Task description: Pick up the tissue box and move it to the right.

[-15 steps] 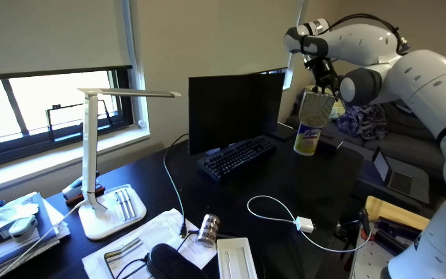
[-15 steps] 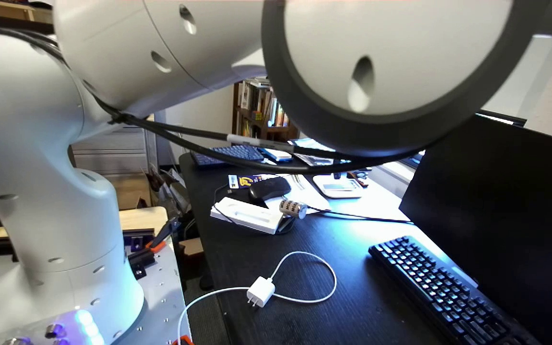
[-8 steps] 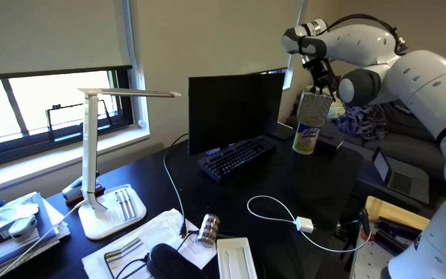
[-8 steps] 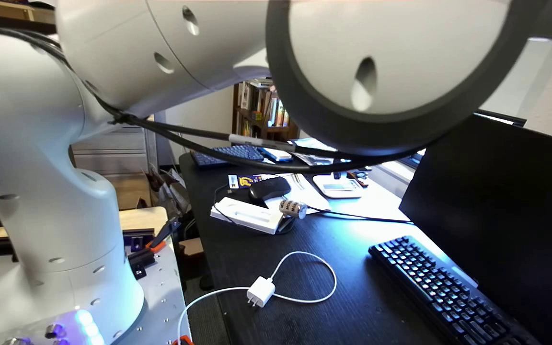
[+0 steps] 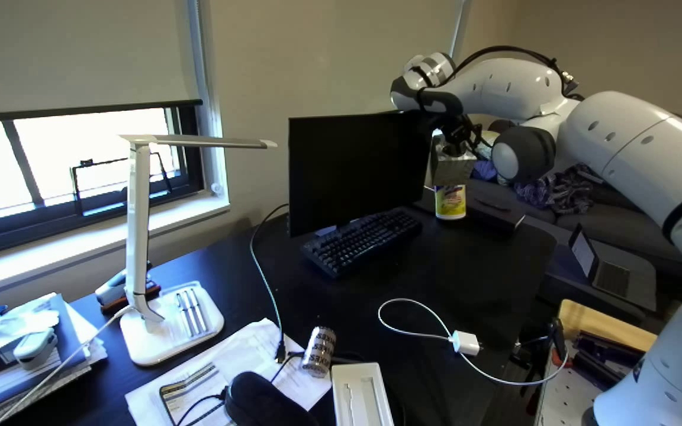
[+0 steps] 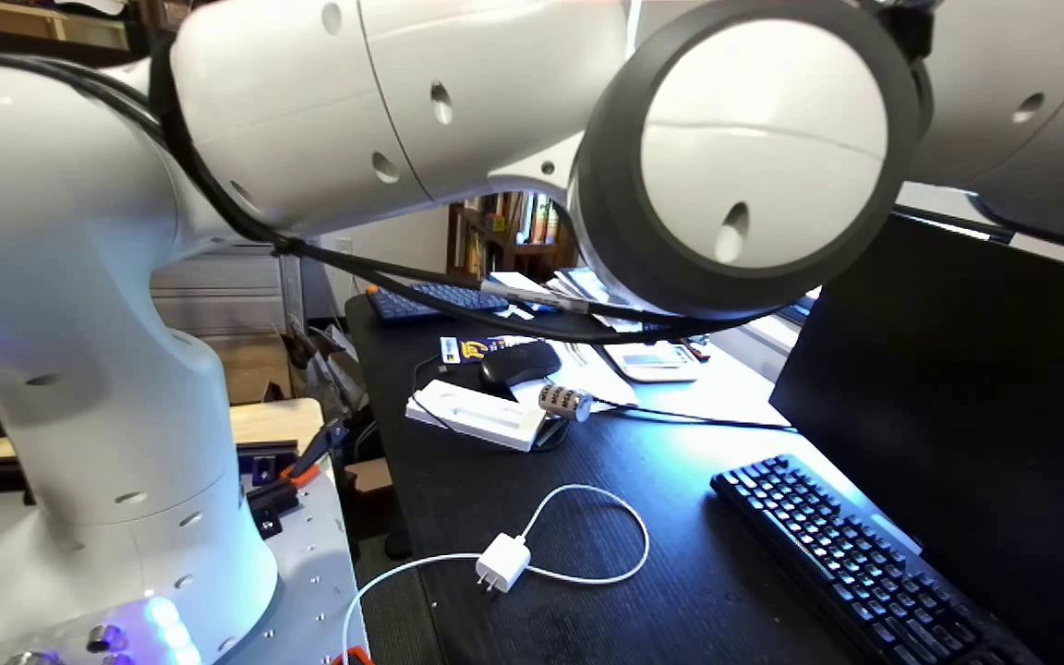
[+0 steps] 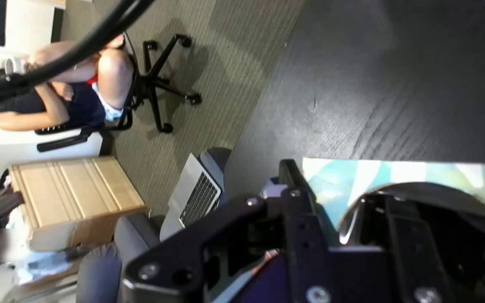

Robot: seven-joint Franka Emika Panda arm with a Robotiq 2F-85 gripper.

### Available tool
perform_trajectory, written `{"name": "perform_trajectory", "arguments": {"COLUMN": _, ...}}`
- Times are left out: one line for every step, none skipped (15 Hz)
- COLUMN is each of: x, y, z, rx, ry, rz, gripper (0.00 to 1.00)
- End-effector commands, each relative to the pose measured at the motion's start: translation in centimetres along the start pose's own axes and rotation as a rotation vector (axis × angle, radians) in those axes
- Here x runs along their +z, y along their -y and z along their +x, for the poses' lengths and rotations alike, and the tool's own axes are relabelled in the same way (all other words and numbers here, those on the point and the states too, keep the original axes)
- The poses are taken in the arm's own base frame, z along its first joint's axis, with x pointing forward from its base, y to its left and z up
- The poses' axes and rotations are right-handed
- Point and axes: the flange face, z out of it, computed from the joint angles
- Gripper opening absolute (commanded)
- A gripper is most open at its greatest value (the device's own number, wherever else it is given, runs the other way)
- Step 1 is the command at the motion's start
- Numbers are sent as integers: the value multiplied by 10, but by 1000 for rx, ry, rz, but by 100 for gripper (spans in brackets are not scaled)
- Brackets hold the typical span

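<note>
The gripper is holding the tissue box, jaws narrowed in on one edge of it. From the wrist view, one of its fingers is sitting just outside the box's edge while its partner is sitting inside the oval opening. The box is hanging above the desk, just right of the monitor in an exterior view. Its blue-and-white patterned top is showing up close in the wrist view, though the gripper is covering a fair chunk.

A white bottle with a yellow label is standing right of the monitor too, and the box is hiding its upper part; honestly I'm not able to tell if they're touching. The keyboard is sitting right in front of the monitor, and the charger plus its cable are lying well out from it. Desk lamp is standing way off to the monitor's left in an exterior view.
</note>
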Motion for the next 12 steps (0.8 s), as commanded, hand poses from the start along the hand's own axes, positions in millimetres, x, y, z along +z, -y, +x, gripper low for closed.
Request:
{"name": "perform_trajectory", "arguments": {"x": 2, "y": 41, "z": 7, "rx": -71, "ry": -133, "rz": -67, "gripper": 3}}
{"name": "perform_trajectory", "arguments": {"x": 1, "y": 48, "z": 8, "rx": -73, "ry": -159, "rz": -74, "gripper": 3}}
{"name": "perform_trajectory", "arguments": {"x": 1, "y": 52, "z": 9, "rx": -80, "ry": -176, "rz": -68, "gripper": 3}}
{"name": "perform_trajectory", "arguments": {"x": 1, "y": 58, "z": 11, "rx": -100, "ry": -189, "rz": -59, "gripper": 3}}
{"name": "perform_trajectory", "arguments": {"x": 1, "y": 58, "z": 12, "rx": -110, "ry": -197, "rz": -59, "gripper": 3}}
{"name": "perform_trajectory", "arguments": {"x": 1, "y": 58, "z": 14, "rx": -118, "ry": -204, "rz": -56, "gripper": 3}}
{"name": "perform_trajectory", "arguments": {"x": 0, "y": 57, "z": 14, "rx": -123, "ry": -208, "rz": -53, "gripper": 3}}
{"name": "perform_trajectory", "arguments": {"x": 0, "y": 57, "z": 15, "rx": -131, "ry": -213, "rz": -51, "gripper": 3}}
{"name": "perform_trajectory", "arguments": {"x": 0, "y": 56, "z": 17, "rx": -143, "ry": -219, "rz": -41, "gripper": 3}}
{"name": "perform_trajectory", "arguments": {"x": -1, "y": 54, "z": 19, "rx": -161, "ry": -226, "rz": -32, "gripper": 3}}
{"name": "perform_trajectory", "arguments": {"x": -2, "y": 51, "z": 22, "rx": -185, "ry": -239, "rz": -17, "gripper": 3}}
{"name": "perform_trajectory", "arguments": {"x": -5, "y": 47, "z": 27, "rx": -207, "ry": -263, "rz": 5, "gripper": 3}}
